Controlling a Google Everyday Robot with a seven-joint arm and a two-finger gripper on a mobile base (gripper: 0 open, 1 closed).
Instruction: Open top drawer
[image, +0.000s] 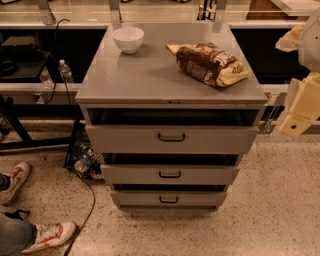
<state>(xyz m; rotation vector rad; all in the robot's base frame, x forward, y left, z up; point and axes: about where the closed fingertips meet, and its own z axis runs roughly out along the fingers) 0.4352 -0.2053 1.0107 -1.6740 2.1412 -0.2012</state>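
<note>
The top drawer (171, 139) is the widest of three grey drawers in a grey metal cabinet (170, 80). It has a dark loop handle (171, 136) at its centre. A dark gap shows above its front, which stands slightly forward of the cabinet frame. The two shorter drawers (170, 174) (169, 199) sit below it, each with a small handle. My gripper (296, 120), pale cream, hangs at the right edge of the camera view. It is beside the cabinet's right front corner, apart from the drawer and well right of the handle.
A white bowl (128, 39) and a brown snack bag (207, 63) lie on the cabinet top. A person's white-and-red sneakers (47, 235) (15, 181) are at the lower left. A cable and clutter (85, 160) lie left of the cabinet. A water bottle (65, 71) stands behind.
</note>
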